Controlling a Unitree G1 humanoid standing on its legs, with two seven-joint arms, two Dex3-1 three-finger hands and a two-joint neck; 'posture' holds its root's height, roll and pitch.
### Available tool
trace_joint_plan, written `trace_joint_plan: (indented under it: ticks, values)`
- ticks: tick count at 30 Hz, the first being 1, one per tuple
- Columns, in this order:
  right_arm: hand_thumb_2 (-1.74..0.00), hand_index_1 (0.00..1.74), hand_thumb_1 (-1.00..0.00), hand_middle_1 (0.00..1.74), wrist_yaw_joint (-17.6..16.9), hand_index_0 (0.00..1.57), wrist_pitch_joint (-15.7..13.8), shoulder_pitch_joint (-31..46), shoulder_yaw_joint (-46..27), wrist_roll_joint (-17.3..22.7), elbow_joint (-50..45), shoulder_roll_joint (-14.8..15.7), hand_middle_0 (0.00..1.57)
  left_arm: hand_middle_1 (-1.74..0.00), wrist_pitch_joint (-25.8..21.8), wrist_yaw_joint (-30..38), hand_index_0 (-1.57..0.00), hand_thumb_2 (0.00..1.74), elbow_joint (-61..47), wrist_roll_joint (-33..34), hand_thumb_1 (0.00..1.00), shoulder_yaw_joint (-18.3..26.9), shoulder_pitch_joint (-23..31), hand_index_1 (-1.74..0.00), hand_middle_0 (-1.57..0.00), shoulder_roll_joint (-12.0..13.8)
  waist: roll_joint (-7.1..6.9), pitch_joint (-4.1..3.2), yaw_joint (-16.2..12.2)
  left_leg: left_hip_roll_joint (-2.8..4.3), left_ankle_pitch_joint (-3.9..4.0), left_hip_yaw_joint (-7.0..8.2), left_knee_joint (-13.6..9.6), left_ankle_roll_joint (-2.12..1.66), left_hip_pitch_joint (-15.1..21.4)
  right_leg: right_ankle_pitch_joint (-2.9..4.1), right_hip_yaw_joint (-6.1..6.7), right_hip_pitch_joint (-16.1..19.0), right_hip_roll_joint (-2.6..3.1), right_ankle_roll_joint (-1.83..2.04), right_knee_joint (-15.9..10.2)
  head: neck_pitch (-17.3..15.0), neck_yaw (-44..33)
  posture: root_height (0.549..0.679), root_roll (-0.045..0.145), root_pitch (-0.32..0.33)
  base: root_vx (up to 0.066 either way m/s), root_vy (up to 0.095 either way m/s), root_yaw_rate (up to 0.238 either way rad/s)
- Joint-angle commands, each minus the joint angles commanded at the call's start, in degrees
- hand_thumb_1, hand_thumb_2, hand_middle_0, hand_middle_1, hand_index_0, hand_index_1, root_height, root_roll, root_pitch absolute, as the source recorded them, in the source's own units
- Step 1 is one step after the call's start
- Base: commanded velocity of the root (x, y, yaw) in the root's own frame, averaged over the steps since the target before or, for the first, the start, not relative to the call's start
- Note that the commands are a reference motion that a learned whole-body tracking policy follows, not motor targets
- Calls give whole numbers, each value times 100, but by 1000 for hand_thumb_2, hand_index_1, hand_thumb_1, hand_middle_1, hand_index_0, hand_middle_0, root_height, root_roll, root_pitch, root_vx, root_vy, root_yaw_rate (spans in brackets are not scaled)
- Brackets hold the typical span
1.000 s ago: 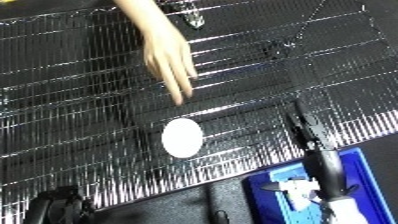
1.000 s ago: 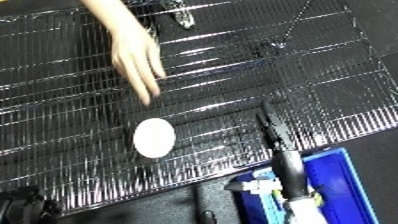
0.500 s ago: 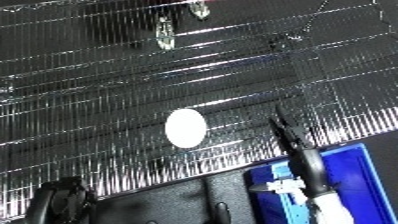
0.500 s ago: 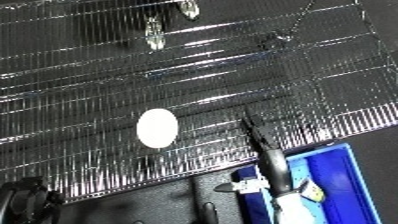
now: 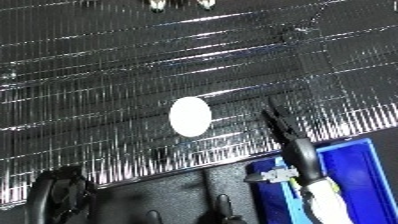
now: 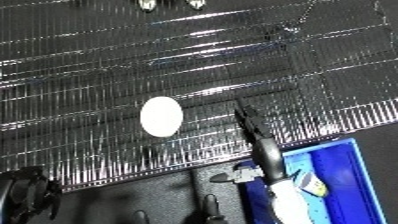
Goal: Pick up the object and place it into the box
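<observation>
Views barely differ. White oval object (image 5: 190, 116) lies on the foil-covered table (image 5: 107, 75), long axis running near to far. Right hand (image 6: 255, 131), fingers straight, reaches above the blue bin (image 6: 346, 175); left hand (image 5: 60, 192), cannot tell.

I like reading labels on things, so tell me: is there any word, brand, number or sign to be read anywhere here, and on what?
None can be read.
White oval object: plain, no marking shows.
Blue bin: no lettering on the part in view.
Shiny ribbed surface: only glare lines, no text.
Right hand and its forearm: a pale patch near the wrist, too blurred to tell whether it bears any writing.
Left hand: dark, no marks visible.
</observation>
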Motion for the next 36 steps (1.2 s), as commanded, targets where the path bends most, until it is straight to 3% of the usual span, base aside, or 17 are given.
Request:
trace_joint_plan:
  ticks: [14, 28, 36]
  values:
    - [0, 0, 0, 0, 42, 0, 73, -442, 119, -20, 78, 38, 0, -1740, 51, 159, -1570, 1740, -131, 15, 1000, -100, -101, -1740, -1570, -41, 84, 0, 73, -37, -137, 19, 212, 59, -367, -13, 31, -515, -72, 35, 317, 375, 110, 635, 46, 5, 19, 49, 66]
    - [0, 0, 0, 0, 20, 0, 291, -935, 239, 142, -7, 60, 0, -1740, 109, 329, -1570, 1740, -279, -20, 1000, -219, -193, -1740, -1570, -40, 143, 0, 150, -61, -213, 21, 407, 103, -787, -55, 4, -994, -77, 9, 580, 900, 392, 628, 42, 51, 9, 18, 45]
    - [0, 0, 0, 0, -22, 0, 400, -1273, 357, 193, 69, 106, 0, -1740, 149, 399, -1570, 1740, -364, -106, 1000, -299, -238, -1740, -1570, -57, 203, 0, 212, -95, -249, 18, 567, 124, -1109, -95, -17, -1332, -67, -30, 781, 1266, 673, 622, 42, 82, 1, 11, 34]
